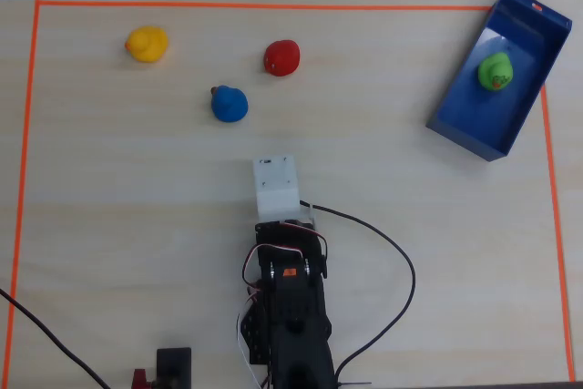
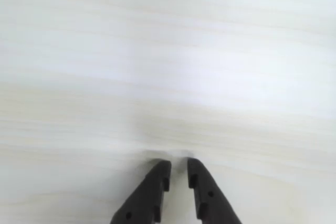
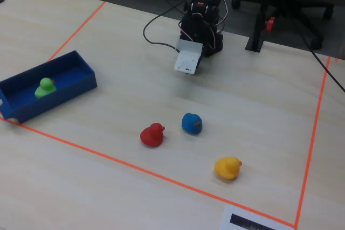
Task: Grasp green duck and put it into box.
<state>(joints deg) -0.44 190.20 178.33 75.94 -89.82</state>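
The green duck (image 1: 496, 71) sits upright inside the blue box (image 1: 466, 134) at the right edge of the overhead view; the fixed view shows the duck (image 3: 45, 87) in the box (image 3: 59, 98) at the left. My arm (image 1: 284, 289) is folded back at the bottom centre of the overhead view, its white wrist block (image 1: 275, 185) covering the fingers. The wrist view shows my gripper (image 2: 178, 163) just above bare table, its fingers drawn together to a thin slit with nothing between them. It is far from the duck and the box.
A blue duck (image 1: 230, 104), a red duck (image 1: 281, 57) and a yellow duck (image 1: 147, 44) stand on the table beyond the arm. Orange tape (image 1: 273, 5) frames the work area. A black cable (image 1: 401, 261) loops to the right of the arm base.
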